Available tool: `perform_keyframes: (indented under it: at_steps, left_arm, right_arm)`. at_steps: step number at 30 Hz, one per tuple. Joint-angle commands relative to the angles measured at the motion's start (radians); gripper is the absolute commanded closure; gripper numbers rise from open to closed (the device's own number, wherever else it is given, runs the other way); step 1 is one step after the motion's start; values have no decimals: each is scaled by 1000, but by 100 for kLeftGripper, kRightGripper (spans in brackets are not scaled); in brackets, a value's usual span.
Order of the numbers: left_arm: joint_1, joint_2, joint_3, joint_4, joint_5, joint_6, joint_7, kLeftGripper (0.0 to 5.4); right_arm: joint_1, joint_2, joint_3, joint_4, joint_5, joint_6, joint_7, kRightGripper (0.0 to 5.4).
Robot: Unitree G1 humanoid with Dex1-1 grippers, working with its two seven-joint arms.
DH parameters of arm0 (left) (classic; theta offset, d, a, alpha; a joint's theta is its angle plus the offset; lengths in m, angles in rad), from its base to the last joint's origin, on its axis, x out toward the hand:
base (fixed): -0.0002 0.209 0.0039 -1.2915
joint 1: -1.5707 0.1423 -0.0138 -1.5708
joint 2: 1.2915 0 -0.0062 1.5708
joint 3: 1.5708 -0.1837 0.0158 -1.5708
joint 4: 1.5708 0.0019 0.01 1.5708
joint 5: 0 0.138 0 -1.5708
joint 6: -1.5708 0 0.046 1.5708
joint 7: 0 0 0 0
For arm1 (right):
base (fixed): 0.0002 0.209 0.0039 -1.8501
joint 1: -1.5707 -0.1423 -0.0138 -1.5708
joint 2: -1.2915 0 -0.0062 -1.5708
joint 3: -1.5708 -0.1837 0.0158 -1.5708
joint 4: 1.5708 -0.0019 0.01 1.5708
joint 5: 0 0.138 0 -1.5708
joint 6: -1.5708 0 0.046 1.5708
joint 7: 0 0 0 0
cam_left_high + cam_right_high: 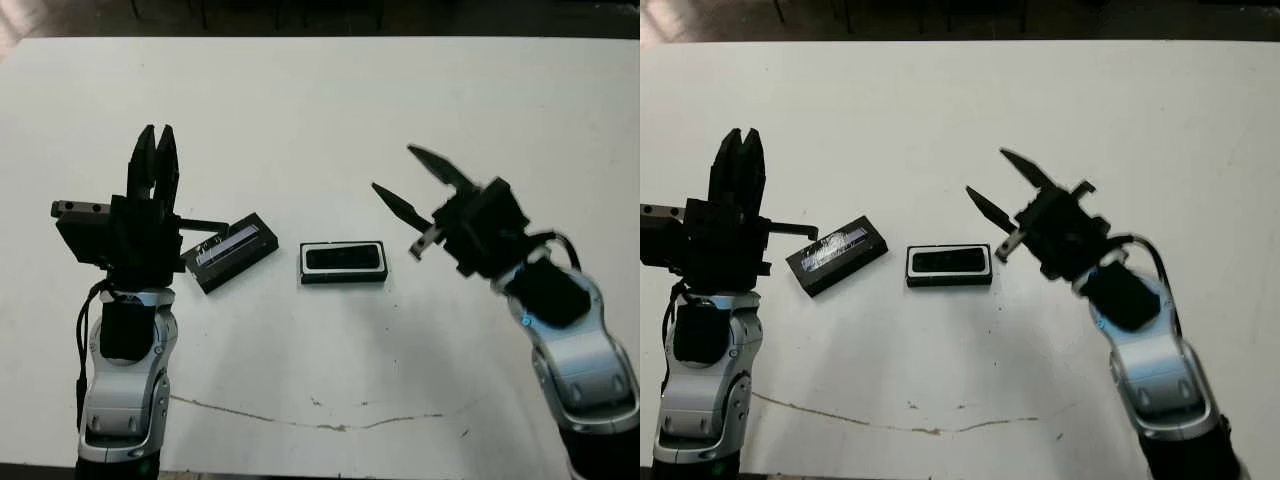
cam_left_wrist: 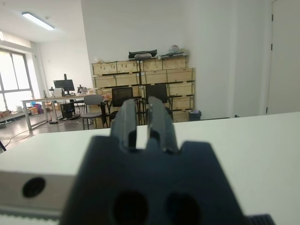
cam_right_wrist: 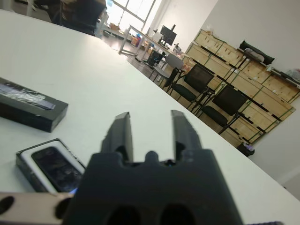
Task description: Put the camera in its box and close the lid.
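Observation:
The box (image 1: 343, 276), a shallow black tray with a white lining, lies flat at the table's middle. The black camera (image 1: 343, 259) rests inside it, glossy face up, also visible in the right wrist view as the camera (image 3: 55, 163) in the box (image 3: 28, 158). The lid (image 1: 232, 251), black with a silvery stripe, lies apart to the box's left, angled. My left gripper (image 1: 157, 130) is raised left of the lid, pointing away from me, shut on nothing. My right gripper (image 1: 392, 168) hovers right of and beyond the box, open and empty.
A thin dark crack line (image 1: 320, 424) runs across the white table (image 1: 320, 100) near its front edge. Beyond the table's far edge stand chairs (image 3: 225, 105) and wooden crates (image 2: 159, 77).

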Motion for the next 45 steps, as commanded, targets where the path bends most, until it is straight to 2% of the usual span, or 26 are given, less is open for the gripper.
perform_keyframes:
  at_steps: [1, 2, 6, 9, 11, 16, 19, 24, 29, 36, 40, 42, 45]
  left_arm:
    - [16, 7, 1, 12, 0, 11, -3, 540]
    - [16, 8, 1, 12, 1, 10, -2, 540]
    - [17, 11, 1, 12, 8, 6, -3, 540]
    - [18, 7, 2, 6, 0, 20, -3, 540]
    - [16, 10, 2, 8, 1, 16, -5, 540]
    - [14, 8, -1, 6, -2, 20, -7, 540]
    - [13, 9, -2, 7, -1, 17, -8, 540]
    - [14, 8, -2, 7, 2, 16, -8, 540]
    - [15, 5, -2, 7, 2, 19, -6, 540]
    - [13, 4, -1, 6, -1, 30, -5, 540]
    - [11, 6, 3, 9, 7, 25, 0, 540]
    - [11, 12, 5, 9, 14, 17, -2, 540]
    - [14, 14, 9, 2, 13, 18, -4, 540]
  right_arm:
    - [37, -4, 34, 6, -45, -42, -10, 515]
    - [39, -6, 46, 19, -64, -59, -12, 537]
    - [29, -23, 99, 58, -186, -88, -22, 539]
    - [18, -17, 125, 97, -235, -88, -16, 539]
    - [12, -8, 138, 116, -244, -62, -1, 539]
    - [0, -9, 165, 174, -249, -72, 31, 539]
    - [-2, -3, 174, 197, -241, -52, 54, 539]
    - [-12, -5, 193, 214, -254, 16, 104, 539]
    - [-8, -31, 213, 201, -282, 75, 157, 539]
    - [-5, -89, 234, 197, -334, 77, 216, 539]
    - [10, -94, 195, 194, -296, 52, 207, 539]
    - [22, -83, 150, 179, -249, 36, 193, 539]
    - [59, -22, 43, 146, -130, -3, 135, 539]
